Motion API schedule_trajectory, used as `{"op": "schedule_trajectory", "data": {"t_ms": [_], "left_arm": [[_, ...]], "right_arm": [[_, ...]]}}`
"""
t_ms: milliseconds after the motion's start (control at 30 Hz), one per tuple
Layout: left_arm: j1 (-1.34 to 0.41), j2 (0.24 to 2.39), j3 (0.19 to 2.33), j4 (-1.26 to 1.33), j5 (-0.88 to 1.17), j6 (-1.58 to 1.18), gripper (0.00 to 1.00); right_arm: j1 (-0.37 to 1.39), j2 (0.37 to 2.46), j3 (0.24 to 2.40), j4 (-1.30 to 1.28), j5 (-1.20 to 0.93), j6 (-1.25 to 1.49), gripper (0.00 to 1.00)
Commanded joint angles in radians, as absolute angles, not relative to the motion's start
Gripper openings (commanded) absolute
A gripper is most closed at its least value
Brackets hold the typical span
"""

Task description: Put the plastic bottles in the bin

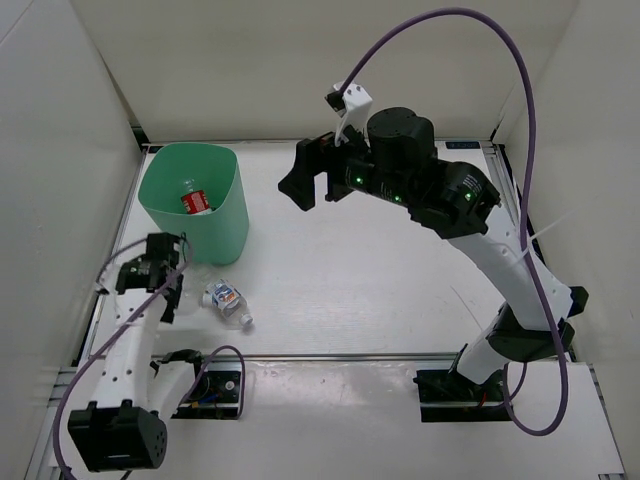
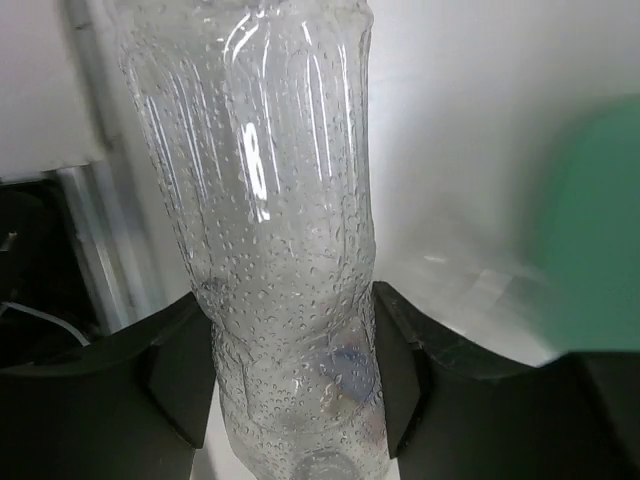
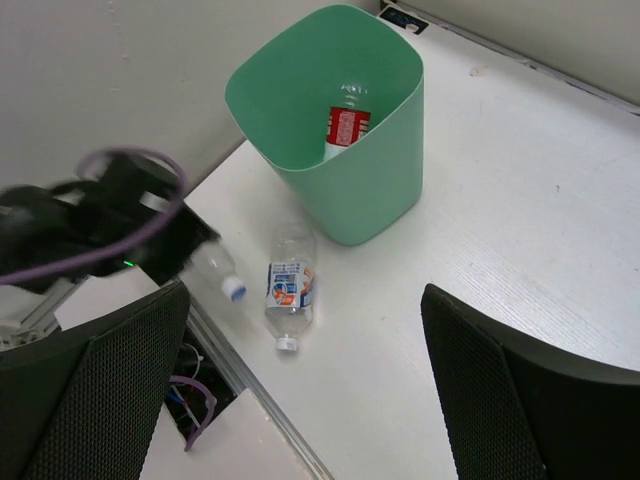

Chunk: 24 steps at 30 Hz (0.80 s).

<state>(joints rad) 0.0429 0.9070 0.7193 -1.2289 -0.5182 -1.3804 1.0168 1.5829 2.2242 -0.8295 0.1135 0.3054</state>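
Observation:
The mint-green bin (image 1: pixel 226 232) stands at the far left of the table, and a red-labelled bottle (image 1: pixel 196 200) lies inside it. My left gripper (image 1: pixel 163 280) is just in front of the bin, shut on the unlabelled clear bottle (image 2: pixel 280 230), whose blue cap (image 3: pixel 233 290) points to the right, along the table's front edge. The blue-white-labelled bottle (image 1: pixel 226 300) lies flat on the table to the right of that gripper, near the bin's base. My right gripper (image 1: pixel 318 175) is open and empty, high above the table's middle.
A metal rail (image 1: pixel 350 357) runs along the table's front edge. White walls (image 1: pixel 60 150) enclose the left, back and right sides. Loose wires (image 1: pixel 205 385) lie by the left arm's base. A purple cable (image 1: pixel 520 90) loops over the right arm.

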Motion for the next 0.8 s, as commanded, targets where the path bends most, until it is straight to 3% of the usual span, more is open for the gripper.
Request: {"op": "schedule_trajectory", "data": {"t_ms": [0, 233, 467, 633, 700, 767], "left_arm": [[0.048, 0.862, 1.005, -1.359, -0.606, -1.388, 0.53], [0.048, 0.94, 1.437, -1.309, -0.757, -1.149, 0.53], [-0.026, 1.113, 1.46, -0.854, -0.902, -0.85, 0.53], [-0.147, 1.259, 1.486, -0.749, -1.012, -0.723, 0.58], [-0.179, 1.294, 1.486, -0.703, -1.04, -0.695, 0.63], [-0.218, 1.305, 1.497, -0.69, -1.058, -0.666, 0.8]], "right_arm": [[1.023, 1.563, 2.21, -0.822, 0.133, 0.276, 1.0], [1.023, 1.572, 2.178, -0.802, 0.114, 0.258, 1.0], [1.023, 1.582, 2.178, -0.802, 0.092, 0.258, 1.0], [1.023, 1.582, 2.168, -0.802, 0.092, 0.268, 1.0], [1.023, 1.572, 2.155, -0.802, 0.092, 0.279, 1.0], [1.023, 1.551, 2.129, -0.802, 0.113, 0.288, 1.0]]}}
